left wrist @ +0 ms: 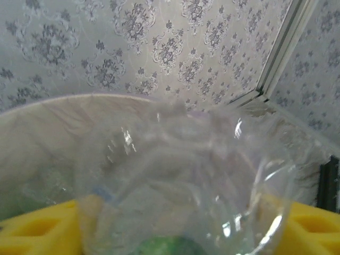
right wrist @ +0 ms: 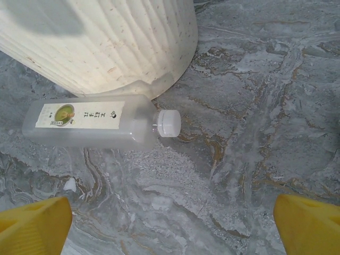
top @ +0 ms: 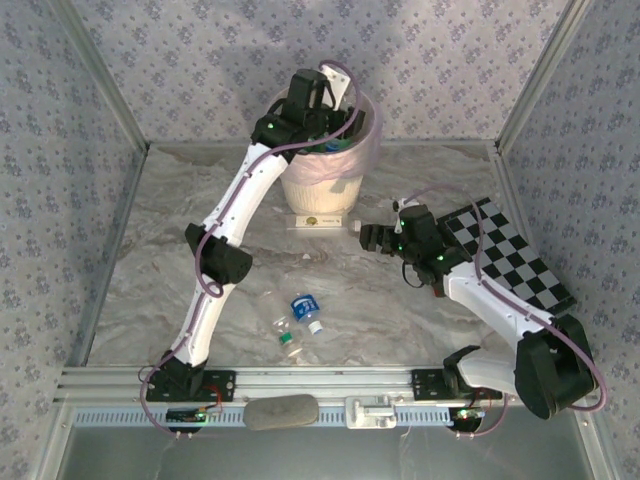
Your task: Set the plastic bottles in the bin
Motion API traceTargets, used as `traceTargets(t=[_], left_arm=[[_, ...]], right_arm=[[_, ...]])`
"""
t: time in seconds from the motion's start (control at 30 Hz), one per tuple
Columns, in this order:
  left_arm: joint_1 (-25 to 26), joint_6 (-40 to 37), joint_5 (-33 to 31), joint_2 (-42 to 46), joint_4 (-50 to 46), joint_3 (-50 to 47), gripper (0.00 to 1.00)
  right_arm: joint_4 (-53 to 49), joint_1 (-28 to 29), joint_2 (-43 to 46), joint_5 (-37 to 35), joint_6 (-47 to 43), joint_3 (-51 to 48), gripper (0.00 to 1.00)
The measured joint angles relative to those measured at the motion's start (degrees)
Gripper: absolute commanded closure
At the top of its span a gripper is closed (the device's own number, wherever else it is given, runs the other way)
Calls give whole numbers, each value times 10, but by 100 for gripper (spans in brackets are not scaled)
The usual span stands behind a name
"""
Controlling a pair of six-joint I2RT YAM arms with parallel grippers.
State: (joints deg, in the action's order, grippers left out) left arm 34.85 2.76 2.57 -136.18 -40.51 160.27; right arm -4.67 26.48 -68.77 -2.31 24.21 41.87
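Bottles of this kind look light, thin and smooth, so they may dent or slip; I would take them at the middle of the body. A whitish bottle [right wrist: 95, 123] lies just beside the foot of the bin [right wrist: 106, 42], below the right gripper [right wrist: 172, 218], whose fingers are wide apart. Above the bin, the left gripper [left wrist: 180, 228] has a clear bottle [left wrist: 180, 175] between its fingers; glare hides whether they press it.

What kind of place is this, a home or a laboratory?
Probably a robot test booth, not a home: patterned panels in an aluminium frame enclose a marble-look table, and a checkerboard calibration board lies on it.
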Motion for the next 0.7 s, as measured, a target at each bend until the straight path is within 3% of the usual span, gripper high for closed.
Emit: traceTargets(t=[0.5,0.7], left_arm=[[0,19,-13,12,-10,0,0],[0,39,-41,86,-18,-62,0]], right_arm=[[-1,-4,0,-1,0,0,1],[1,-3,-16,14,-10,2,1]])
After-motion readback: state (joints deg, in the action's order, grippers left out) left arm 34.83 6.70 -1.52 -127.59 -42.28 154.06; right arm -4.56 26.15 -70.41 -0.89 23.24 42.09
